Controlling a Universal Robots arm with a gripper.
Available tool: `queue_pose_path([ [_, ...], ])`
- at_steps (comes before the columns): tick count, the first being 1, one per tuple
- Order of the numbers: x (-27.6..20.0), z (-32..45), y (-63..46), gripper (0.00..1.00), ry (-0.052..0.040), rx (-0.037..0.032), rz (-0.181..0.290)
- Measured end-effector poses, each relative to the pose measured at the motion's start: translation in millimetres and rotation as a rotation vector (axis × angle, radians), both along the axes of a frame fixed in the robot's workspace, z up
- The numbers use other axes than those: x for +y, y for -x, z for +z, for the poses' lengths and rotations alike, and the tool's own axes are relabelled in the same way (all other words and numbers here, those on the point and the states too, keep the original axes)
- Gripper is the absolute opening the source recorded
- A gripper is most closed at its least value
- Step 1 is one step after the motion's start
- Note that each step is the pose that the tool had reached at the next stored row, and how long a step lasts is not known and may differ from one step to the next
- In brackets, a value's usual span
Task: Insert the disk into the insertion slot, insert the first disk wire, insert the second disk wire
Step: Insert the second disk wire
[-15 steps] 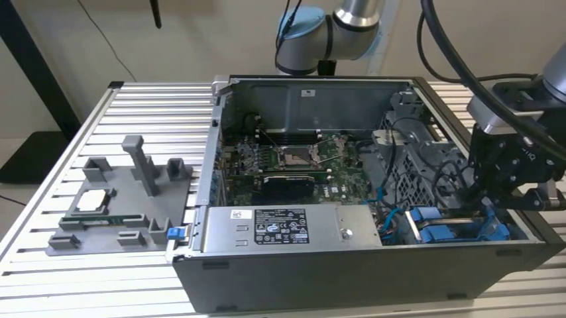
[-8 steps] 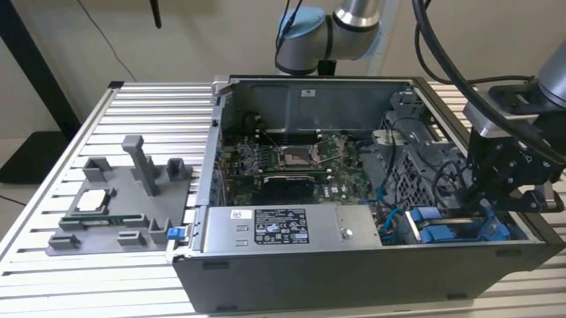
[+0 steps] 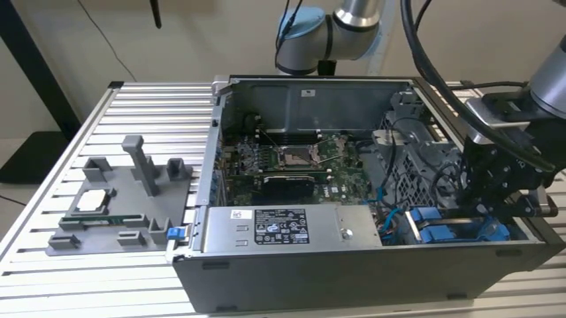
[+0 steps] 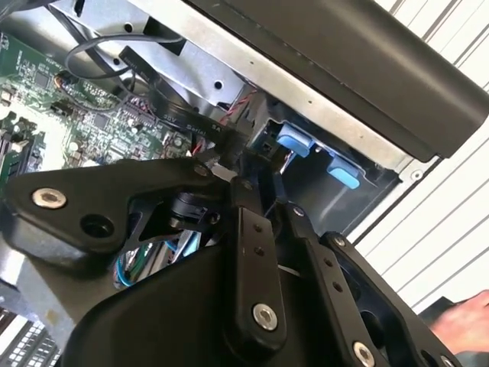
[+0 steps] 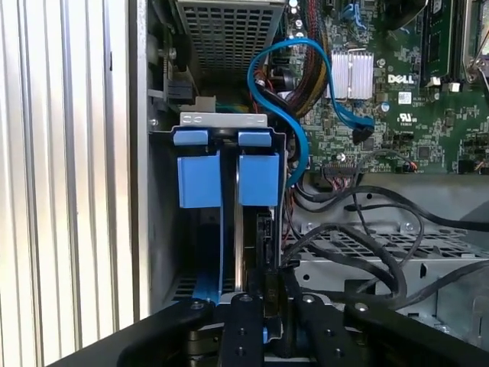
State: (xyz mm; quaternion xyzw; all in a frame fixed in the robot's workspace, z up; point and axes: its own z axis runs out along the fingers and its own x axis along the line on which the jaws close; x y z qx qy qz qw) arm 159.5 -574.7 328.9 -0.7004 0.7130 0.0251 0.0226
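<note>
Grey insertion slot [image 5: 221, 120], base behind tool [image 5: 271, 297]

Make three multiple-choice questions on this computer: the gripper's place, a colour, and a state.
1. In the exterior view, where is the gripper relative to the case?
A) outside it, at the view's left
B) inside it at the view's right end, by the insertion slot
C) high above its middle

2. In the first wrist view, what colour is the looping flat cable?
A) yellow
B) white
C) blue

3. The case is:
A) open, motherboard exposed
B) shut by a panel
C) upside down

Answers: 1 B, it hangs beside the slot's blue tabs; 2 C, the loop is blue; 3 A, the board lies bare.
</note>
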Motion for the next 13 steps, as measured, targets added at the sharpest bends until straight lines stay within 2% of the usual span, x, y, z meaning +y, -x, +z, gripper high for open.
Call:
queue_pose_path([
  [1,0.0,0.0,0.0,0.00,-0.0001,0.0000,0.000],
  [2,0.0,0.8,0.0,1.00,-0.0003,0.0000,0.000],
  [4,0.0,5.5,0.0,1.00,-0.0013,0.0000,0.000],
  [10,0.0,32.4,0.1,1.00,0.0000,0.0000,0.000],
  [13,0.0,43.6,0.1,1.00,0.0002,0.0000,0.000],
])
